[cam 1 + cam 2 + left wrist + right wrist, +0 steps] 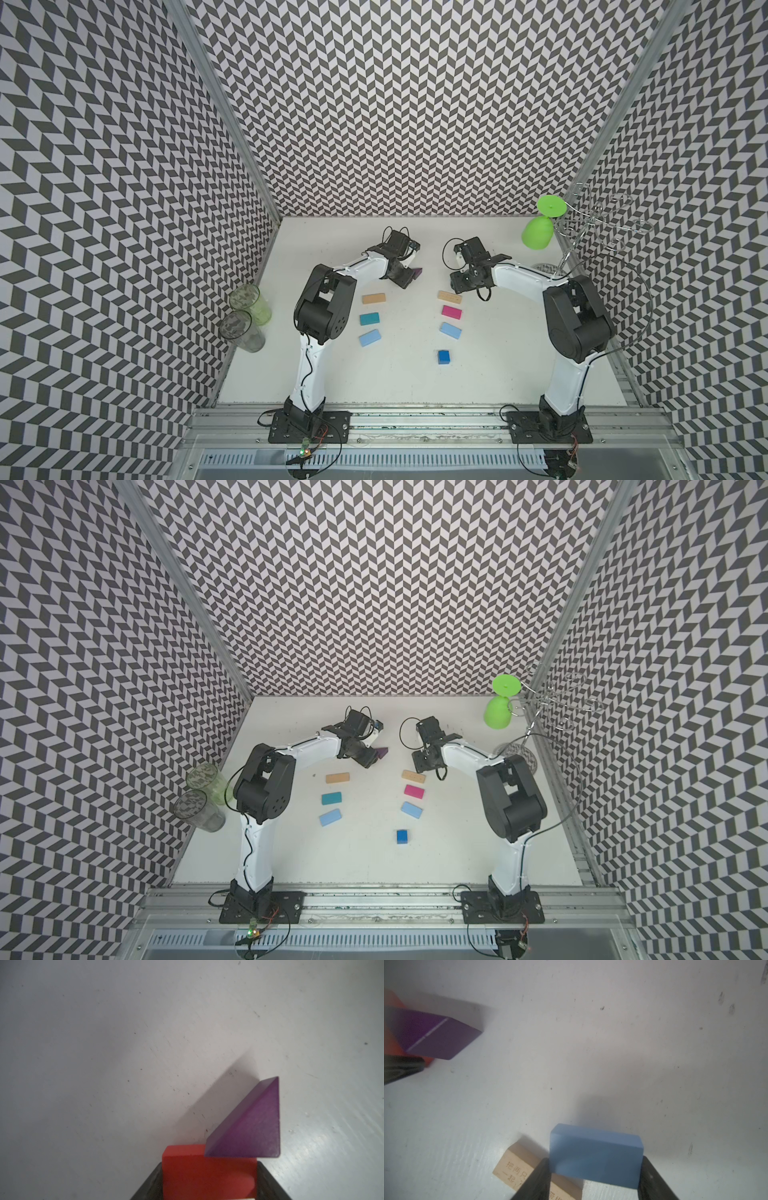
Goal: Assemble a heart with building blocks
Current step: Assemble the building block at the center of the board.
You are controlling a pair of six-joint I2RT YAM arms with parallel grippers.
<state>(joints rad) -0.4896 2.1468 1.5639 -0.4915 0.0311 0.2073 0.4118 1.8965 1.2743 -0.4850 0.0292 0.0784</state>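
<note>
The left gripper is clamped on a flat red rectangular block. The block's far edge meets the base of the dark purple wooden triangular block, which lies on the white tabletop. The right gripper grasps a flat light blue rectangular block by its two short ends, to the triangle's right and apart from it. One end of a tan wooden block engraved with characters sits just beneath it (whether the two touch I cannot tell).

The heart looks only part built. In both top views two short columns run from the triangle toward the robot, with open table between them. A plain tan block, a teal block and a light blue block lie on the triangle's left. A magenta block and a second light blue block lie on its right. The blue cube lies farthest from the triangle, under the right column rather than midway.

The step in hand appears to be seating the two upper lobe pieces either side of the triangle. The red piece should go down flat without nudging the triangle, which is loose and would slide easily. The blue piece should mirror the red one's angle and close the gap to the engraved block. Each should bear on the table before the jaws part, and the grippers should then lift straight up so nothing drags.
</note>
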